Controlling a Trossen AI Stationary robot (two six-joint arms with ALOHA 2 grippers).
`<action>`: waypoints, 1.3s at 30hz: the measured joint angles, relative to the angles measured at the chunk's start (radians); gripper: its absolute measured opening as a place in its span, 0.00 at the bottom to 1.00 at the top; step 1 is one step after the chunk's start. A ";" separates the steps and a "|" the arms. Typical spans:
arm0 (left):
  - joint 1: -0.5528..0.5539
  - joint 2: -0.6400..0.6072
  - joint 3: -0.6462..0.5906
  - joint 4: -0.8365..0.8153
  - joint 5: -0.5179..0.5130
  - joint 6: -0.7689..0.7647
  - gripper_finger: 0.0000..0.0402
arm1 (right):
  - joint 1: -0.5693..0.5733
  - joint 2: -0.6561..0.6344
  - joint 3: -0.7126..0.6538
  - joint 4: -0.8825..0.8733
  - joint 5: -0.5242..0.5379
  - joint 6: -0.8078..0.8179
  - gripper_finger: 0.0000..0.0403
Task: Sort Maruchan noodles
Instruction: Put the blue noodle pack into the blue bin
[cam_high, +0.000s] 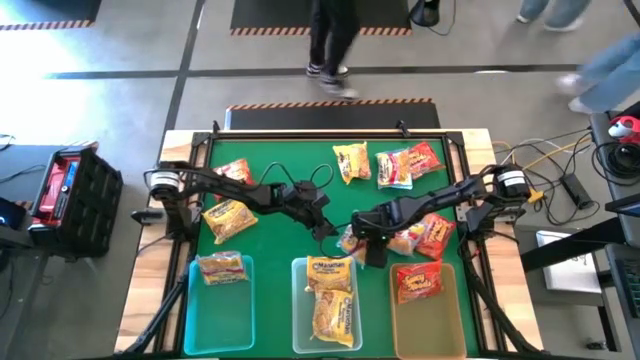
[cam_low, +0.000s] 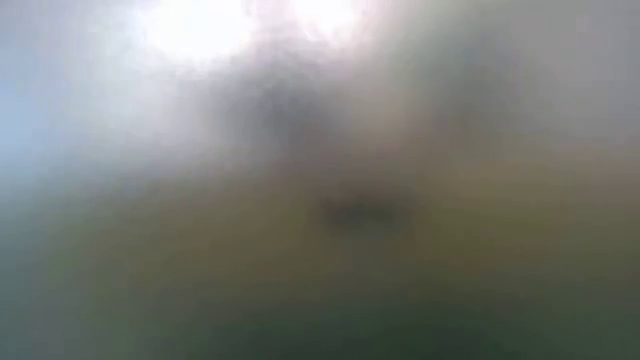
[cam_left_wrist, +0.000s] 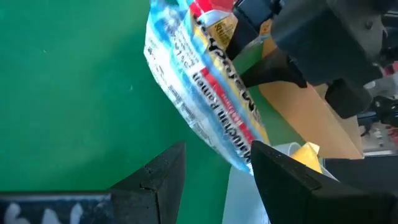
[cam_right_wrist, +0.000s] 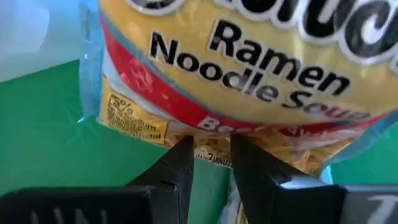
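A yellow-and-red Maruchan noodle packet (cam_right_wrist: 249, 74) (cam_left_wrist: 205, 87) (cam_high: 350, 240) sits mid-table, just beyond the middle bin. My right gripper (cam_right_wrist: 210, 146) (cam_high: 370, 245) is shut on its edge. My left gripper (cam_left_wrist: 217, 149) (cam_high: 325, 228) is open and faces the packet's other end from the table's left. Several more packets lie loose on the green mat, such as a yellow one (cam_high: 228, 218) and a red one (cam_high: 432, 235). The low view is a blur and shows nothing. My right gripper pinches the packet's printed edge (cam_right_wrist: 211, 158) between its two fingers, coming steeply from above. In the left wrist view the packet stands tilted and nearly edge-on. My left gripper has one fingertip (cam_left_wrist: 261, 158) right beside the packet's near corner (cam_left_wrist: 244, 160); I cannot tell whether they touch.
Three bins stand along the near edge. The bluish left one (cam_high: 195, 310) holds one packet, the clear middle one (cam_high: 297, 310) two yellow packets, and the amber right one (cam_high: 452, 320) a red packet. Other packets lie at the far side (cam_high: 350, 160) (cam_high: 408, 165) (cam_high: 232, 172). People walk beyond the table.
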 joint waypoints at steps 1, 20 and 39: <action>0.000 0.008 0.000 0.014 0.005 -0.008 0.41 | 0.000 -0.001 -0.009 0.016 -0.001 0.004 0.24; 0.001 0.036 0.000 0.102 0.014 -0.065 0.54 | -0.010 0.002 -0.037 0.183 0.012 0.026 0.23; 0.003 0.101 0.002 0.115 -0.040 -0.109 0.64 | -0.025 0.057 -0.033 0.304 0.035 0.026 0.23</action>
